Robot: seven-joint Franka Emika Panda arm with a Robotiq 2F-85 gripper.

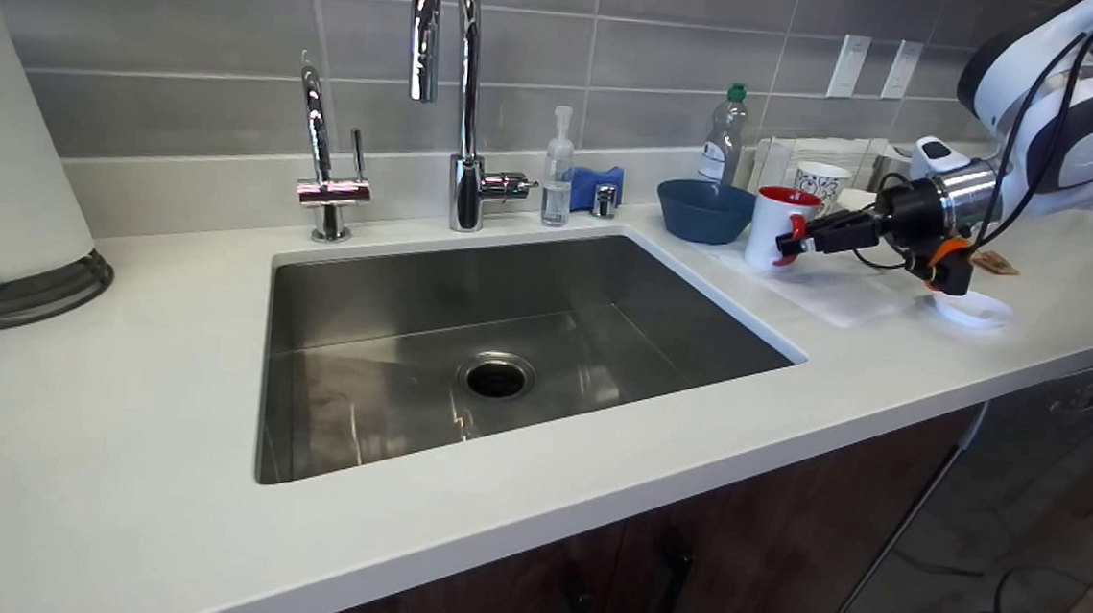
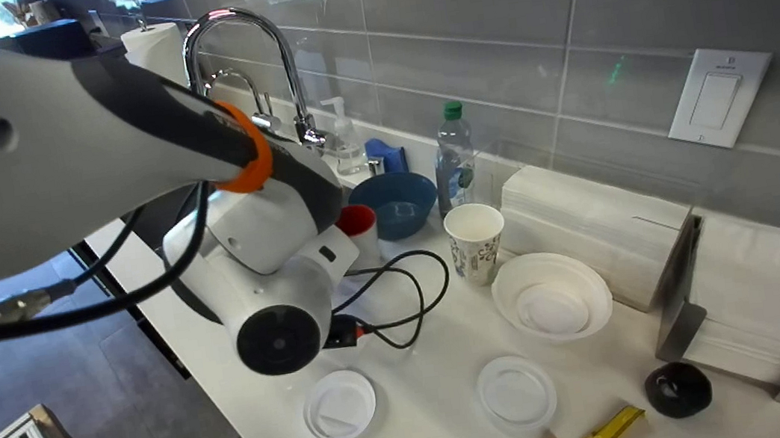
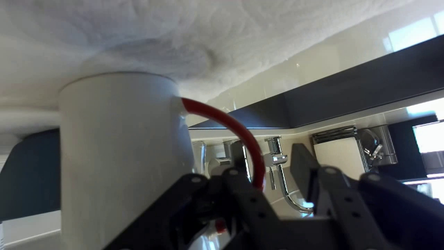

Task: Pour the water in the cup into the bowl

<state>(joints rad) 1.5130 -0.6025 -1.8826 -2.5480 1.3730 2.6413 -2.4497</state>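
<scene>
White mug with red handle [image 1: 768,224]: in an exterior view, on thin white sheet [image 1: 840,306].
Round blue bowl [image 1: 704,214]: just beside mug, between its 9 and 10 o'clock.
Clear plastic bottle with green cap [image 1: 727,132]: behind blue bowl, 12 o'clock.
Rectangular steel sink [image 1: 471,287]: in white countertop [image 1: 116,411], mug's 8 o'clock.
Arched chrome faucet [image 1: 470,99]: behind sink, near 12 o'clock.
White patterned paper cup [image 2: 475,245]: in an exterior view, blue bowl's 4 o'clock.
Shallow white bowl [image 2: 551,299]: paper cup's 4 o'clock.
</scene>
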